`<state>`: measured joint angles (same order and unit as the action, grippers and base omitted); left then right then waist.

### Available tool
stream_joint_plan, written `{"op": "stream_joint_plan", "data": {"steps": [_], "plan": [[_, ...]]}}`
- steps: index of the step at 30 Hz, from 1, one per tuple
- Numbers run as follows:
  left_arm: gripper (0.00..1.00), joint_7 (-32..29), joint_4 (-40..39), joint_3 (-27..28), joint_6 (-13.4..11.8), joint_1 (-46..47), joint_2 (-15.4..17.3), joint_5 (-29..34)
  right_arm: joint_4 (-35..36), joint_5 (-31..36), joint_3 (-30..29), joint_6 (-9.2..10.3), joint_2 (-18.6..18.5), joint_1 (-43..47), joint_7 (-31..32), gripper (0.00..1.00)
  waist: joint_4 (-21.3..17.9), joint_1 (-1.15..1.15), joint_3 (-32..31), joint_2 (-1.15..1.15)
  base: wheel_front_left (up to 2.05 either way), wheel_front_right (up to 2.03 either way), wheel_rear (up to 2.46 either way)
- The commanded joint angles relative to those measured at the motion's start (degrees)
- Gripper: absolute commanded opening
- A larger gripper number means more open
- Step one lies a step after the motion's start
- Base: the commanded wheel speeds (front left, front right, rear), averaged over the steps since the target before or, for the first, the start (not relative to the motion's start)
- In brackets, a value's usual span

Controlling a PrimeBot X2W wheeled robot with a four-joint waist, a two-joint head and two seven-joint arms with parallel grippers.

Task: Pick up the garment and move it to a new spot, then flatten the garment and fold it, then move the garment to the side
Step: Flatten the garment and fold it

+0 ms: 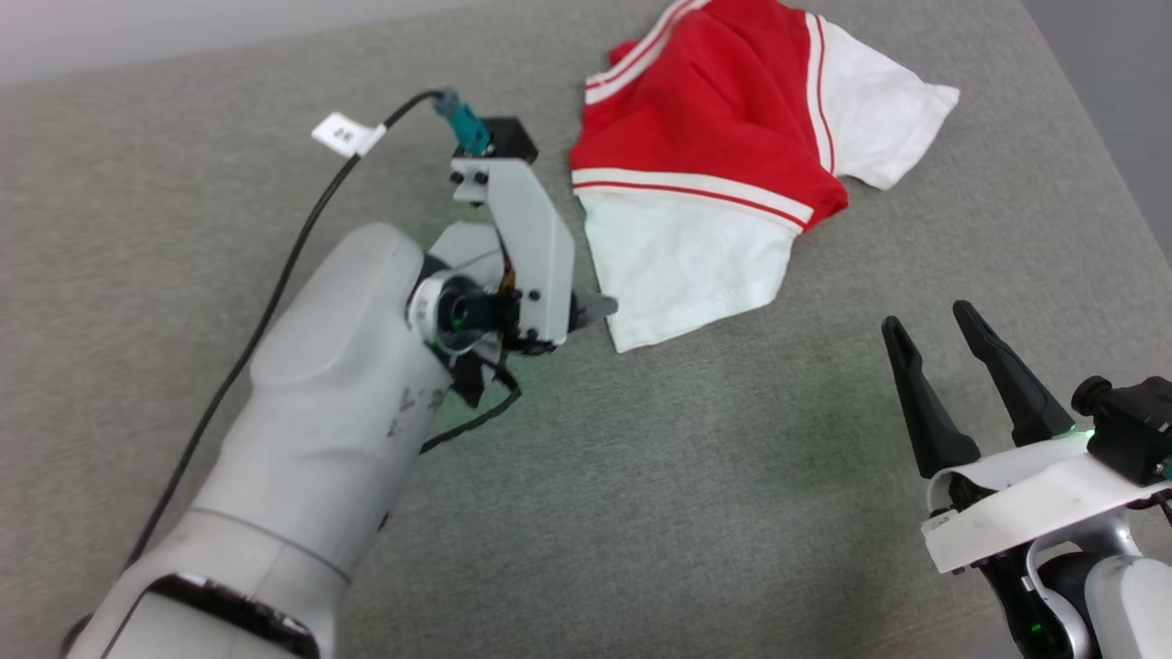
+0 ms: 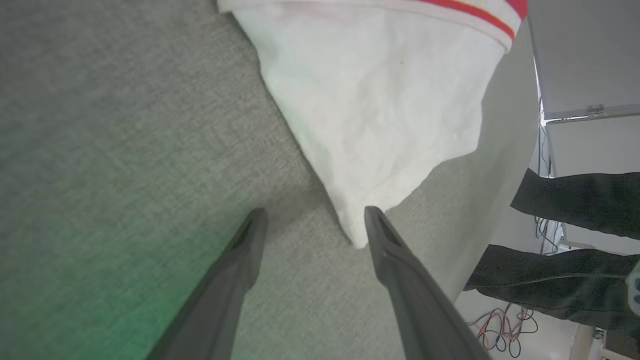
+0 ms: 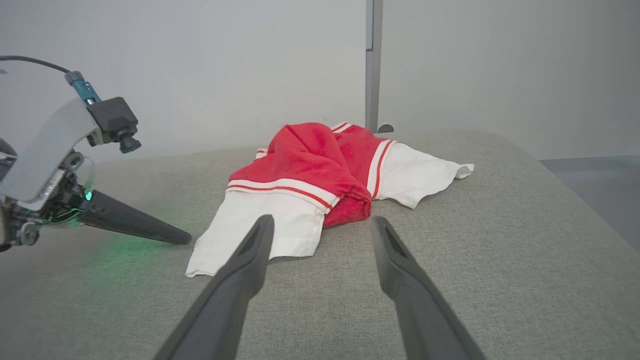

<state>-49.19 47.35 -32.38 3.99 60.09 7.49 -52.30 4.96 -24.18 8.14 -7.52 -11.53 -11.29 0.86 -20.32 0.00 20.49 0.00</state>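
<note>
The garment point(image 1: 714, 110) lies crumpled at the far middle of the grey cloth-covered table point(image 1: 641, 513): a red body, a white sleeve point(image 1: 687, 265) spread toward me, another white sleeve point(image 1: 879, 110) to the right. My left gripper point(image 1: 595, 311) is low at the near sleeve's corner. In the left wrist view it point(image 2: 315, 215) is open, the sleeve's corner point(image 2: 357, 240) lying just inside the right finger point(image 2: 395, 260). My right gripper point(image 1: 929, 322) stands open at the lower right, well short of the garment point(image 3: 310, 160), nothing between its fingers point(image 3: 240, 280).
The table's right edge point(image 1: 1108, 156) runs close past the garment. Beyond that edge the left wrist view shows two dark trouser-like shapes point(image 2: 575, 200) and loose cables on the floor point(image 2: 500, 325). A black cable point(image 1: 275, 293) trails along my left arm.
</note>
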Motion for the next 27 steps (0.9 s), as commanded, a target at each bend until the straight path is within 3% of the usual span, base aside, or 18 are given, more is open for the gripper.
{"op": "stream_joint_plan", "data": {"steps": [1, 11, 12, 13, 14, 20, 27], "plan": [[1.00, 0.35, 1.25, 0.23, -0.39, 0.99, -0.81, -0.46, -0.38, -0.13, 0.40, 0.06, 0.39, -0.97, -0.74, 1.00, -1.91, 0.00, 2.06, 0.00, 0.00, 0.00, 0.00], [0.97, 0.90, 5.76, -1.07, 0.67, 1.88, -3.12, -1.09, -1.45, -0.55, 0.87, 0.06, 0.61, -2.01, -1.57, 1.00, -2.84, 0.00, 3.06, 0.00, 0.00, 0.00, 0.00], [0.40, 1.02, 5.93, -1.44, 1.04, 1.98, -3.28, -1.07, -1.56, -0.57, 0.77, 0.06, 0.57, -1.97, -1.63, 1.00, -2.73, 0.00, 3.03, 0.00, 0.00, 0.00, 0.00], [0.07, 1.08, 6.17, -1.45, 1.23, 2.04, -3.43, -1.41, -1.66, -0.56, 0.61, 0.06, 0.52, -1.89, -1.68, 1.00, -2.59, 0.00, 2.95, 0.00, 0.00, 0.00, 0.00], [0.00, 1.16, 6.43, -1.17, 1.46, 2.27, -3.50, -1.92, -1.71, -0.56, 0.34, 0.06, 0.45, -1.74, -1.69, 1.00, -2.31, 0.00, 2.75, 0.00, 0.00, 0.00, 0.00], [0.00, 2.37, 6.14, 0.29, 2.32, 5.39, -1.11, -2.91, -1.40, 0.02, -1.58, 0.06, 0.15, -0.26, -0.86, 1.00, 0.86, 0.00, 0.50, 0.00, 0.00, 0.00, 0.00], [0.00, -0.78, 4.05, 1.49, 2.52, 8.32, 6.95, -2.52, 0.47, 0.78, -3.17, 0.06, -0.56, 1.34, 1.54, 1.00, 5.38, 0.00, -2.21, 0.00, 0.00, 0.00, 0.00]]}}
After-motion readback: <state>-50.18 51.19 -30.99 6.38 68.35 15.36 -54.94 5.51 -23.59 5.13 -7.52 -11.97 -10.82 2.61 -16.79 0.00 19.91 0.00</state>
